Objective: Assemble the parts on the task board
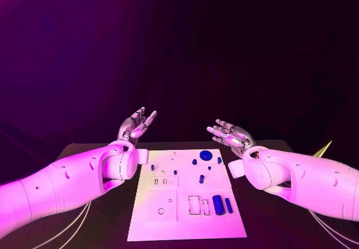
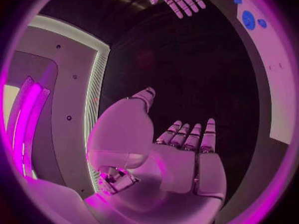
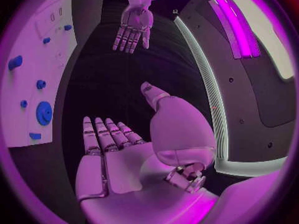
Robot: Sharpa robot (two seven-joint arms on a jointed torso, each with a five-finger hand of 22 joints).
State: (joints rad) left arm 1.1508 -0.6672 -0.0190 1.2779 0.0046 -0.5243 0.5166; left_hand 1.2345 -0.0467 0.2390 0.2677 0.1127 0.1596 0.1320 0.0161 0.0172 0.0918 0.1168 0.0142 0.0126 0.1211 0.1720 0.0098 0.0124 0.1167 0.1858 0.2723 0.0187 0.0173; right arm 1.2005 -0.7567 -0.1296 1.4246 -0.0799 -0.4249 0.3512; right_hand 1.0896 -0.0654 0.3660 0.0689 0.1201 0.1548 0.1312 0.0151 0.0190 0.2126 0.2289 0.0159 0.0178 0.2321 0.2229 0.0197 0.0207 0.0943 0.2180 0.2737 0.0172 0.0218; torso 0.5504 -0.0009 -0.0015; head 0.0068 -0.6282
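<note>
Both hands idle: left robot hand and right robot hand raised above the bench, fingers spread, holding nothing. Task board lies lower centre of frame; blue parts scattered on it. Parts look small, rigid, light, likely slick — pinch across the sides. No legible writing.

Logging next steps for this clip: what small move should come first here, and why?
Probably lower the right robot hand toward the blue parts on the flat white task board. Both it and the left robot hand are raised, open and empty, and the round blue disc lies nearest the right.
</note>
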